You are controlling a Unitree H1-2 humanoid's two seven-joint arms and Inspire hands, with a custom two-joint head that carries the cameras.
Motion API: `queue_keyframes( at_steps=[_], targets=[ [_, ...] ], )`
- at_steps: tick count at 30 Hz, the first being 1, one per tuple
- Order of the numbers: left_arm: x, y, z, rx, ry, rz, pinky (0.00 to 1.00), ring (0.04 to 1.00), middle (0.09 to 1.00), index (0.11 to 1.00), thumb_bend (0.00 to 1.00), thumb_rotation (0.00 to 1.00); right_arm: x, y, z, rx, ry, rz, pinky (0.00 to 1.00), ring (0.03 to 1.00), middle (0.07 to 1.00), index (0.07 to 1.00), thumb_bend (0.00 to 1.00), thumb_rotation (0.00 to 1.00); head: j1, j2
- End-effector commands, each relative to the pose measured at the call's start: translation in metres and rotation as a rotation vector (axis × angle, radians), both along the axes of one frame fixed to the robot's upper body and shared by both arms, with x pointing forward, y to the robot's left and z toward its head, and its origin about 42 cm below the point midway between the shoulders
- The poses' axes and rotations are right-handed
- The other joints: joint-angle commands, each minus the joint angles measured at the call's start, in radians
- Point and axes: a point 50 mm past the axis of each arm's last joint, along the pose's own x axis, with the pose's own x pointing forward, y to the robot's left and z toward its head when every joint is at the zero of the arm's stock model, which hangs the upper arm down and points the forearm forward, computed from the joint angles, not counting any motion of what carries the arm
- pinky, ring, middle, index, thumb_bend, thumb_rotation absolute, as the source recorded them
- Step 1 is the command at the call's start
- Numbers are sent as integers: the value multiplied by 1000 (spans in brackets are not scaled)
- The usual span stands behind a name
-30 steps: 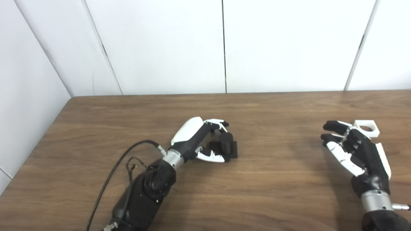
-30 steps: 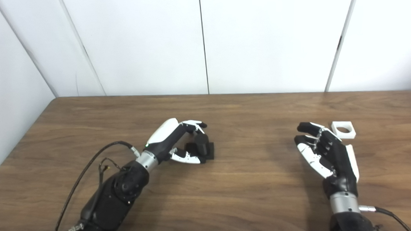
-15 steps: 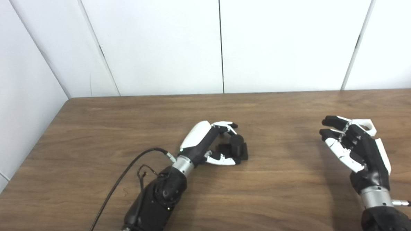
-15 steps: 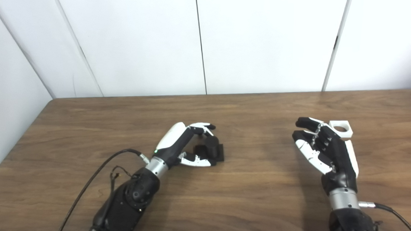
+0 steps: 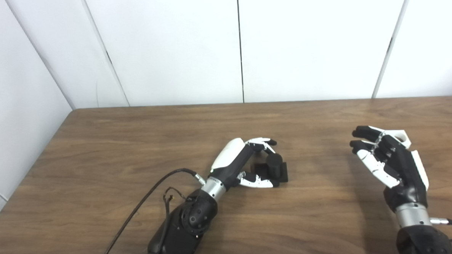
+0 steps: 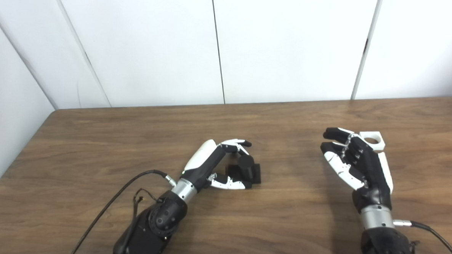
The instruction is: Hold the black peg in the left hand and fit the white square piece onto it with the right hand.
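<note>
The black peg (image 5: 275,165), a short cylinder on a square black base, stands on the wooden table (image 5: 135,146) near the middle. My left hand (image 5: 246,162) wraps it from the left, with fingers curled behind the cylinder and the thumb against the base's front edge. The white square piece (image 6: 372,140), with a round hole, lies flat at the right. My right hand (image 6: 359,161) is raised just in front of it, open with fingers apart, holding nothing. Its fingers hide the near left part of the piece in the left eye view.
White wall panels (image 5: 241,46) close off the table's far edge and left side. A black cable (image 5: 138,207) runs along my left forearm over the table. Bare wood lies between the two hands.
The camera has shifted a little. My left hand has moved right across the table and the black peg has gone with it. My right hand has edged closer to the white piece.
</note>
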Motion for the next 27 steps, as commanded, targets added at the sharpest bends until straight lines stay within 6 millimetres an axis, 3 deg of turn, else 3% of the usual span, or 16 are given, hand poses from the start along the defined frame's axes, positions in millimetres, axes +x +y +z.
queue_keyframes(
  at_steps=[1, 6, 8, 15, 19, 21, 27],
  targets=[
    [-8, -4, -14, 39, 57, -29, 765, 877, 828, 490, 523, 73, 3, 0, 20, -23, -84, 3, 633, 641, 695, 667, 480, 313, -9, 2],
    [-6, 5, -12, 48, 49, -25, 765, 874, 828, 490, 523, 71, 5, -12, 27, -24, -100, -4, 648, 652, 702, 668, 508, 324, -94, -2],
    [-6, 9, -14, 44, 54, -23, 764, 874, 828, 490, 524, 70, 6, -18, 32, -45, -101, -29, 637, 638, 697, 664, 513, 335, -168, -11],
    [-5, 11, -15, 40, 52, -29, 757, 863, 825, 490, 524, 69, 10, -41, 57, -142, -145, -77, 620, 631, 698, 666, 515, 350, -230, -14],
    [-6, 12, -18, 46, 57, -27, 749, 855, 826, 490, 523, 71, 19, -64, 85, -339, -201, -95, 574, 652, 710, 680, 527, 381, -252, -27],
    [-6, 14, -17, 48, 61, -23, 770, 865, 827, 491, 523, 72, 26, -71, 99, -402, -217, -93, 521, 658, 720, 676, 533, 349, -261, -30],
    [-8, 23, -19, 58, 65, -15, 773, 868, 829, 491, 523, 70, 53, -89, 138, -538, -263, -76, 544, 640, 711, 670, 528, 225, -289, -44]
  ],
)
